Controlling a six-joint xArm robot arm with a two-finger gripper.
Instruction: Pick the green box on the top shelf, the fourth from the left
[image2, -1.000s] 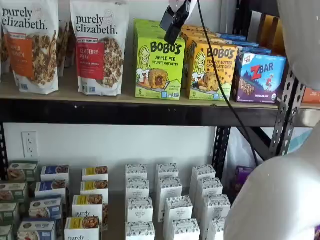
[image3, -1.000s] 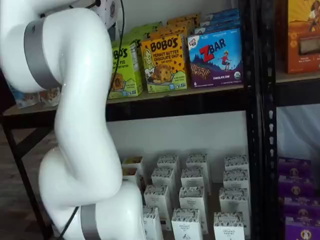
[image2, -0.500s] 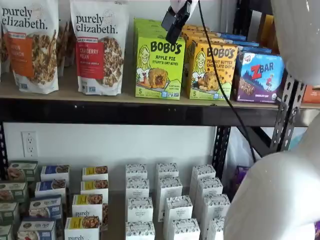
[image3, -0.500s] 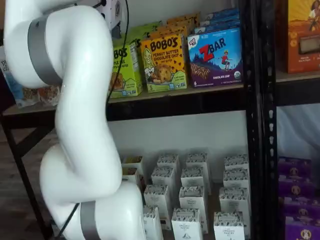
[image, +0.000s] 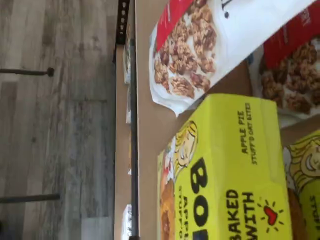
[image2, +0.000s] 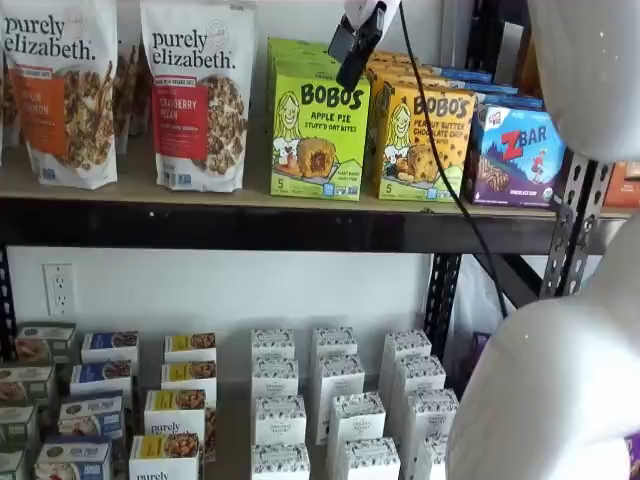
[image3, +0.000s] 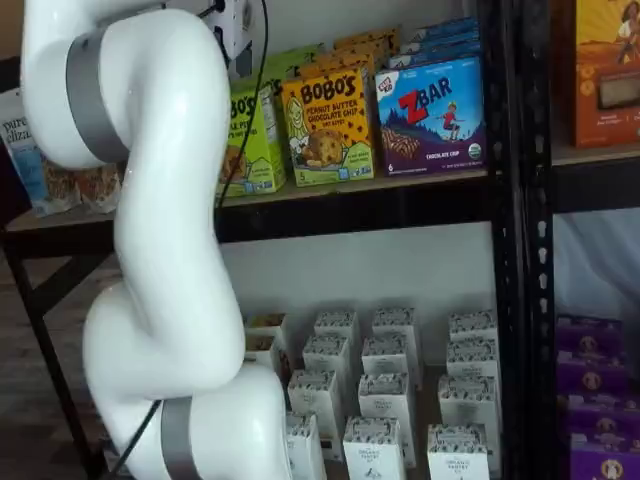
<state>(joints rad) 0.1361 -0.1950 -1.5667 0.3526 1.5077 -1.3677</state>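
The pincer, probably open though seen side-on, has crept right and slightly down over the green box, upper centre; grasp not begun

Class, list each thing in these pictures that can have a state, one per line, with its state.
green box: upright on the top shelf, closed, not gripped.
claw: above the green box's front top edge, touching nothing; fingers side-on, gap not visible.
yellow-orange Bobo's box: upright, closed.
Zbar box: upright, closed.

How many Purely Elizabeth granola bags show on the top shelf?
2 fronts: the orange-labelled bag at the far end and the red-labelled bag beside the green box. More may stand behind them.
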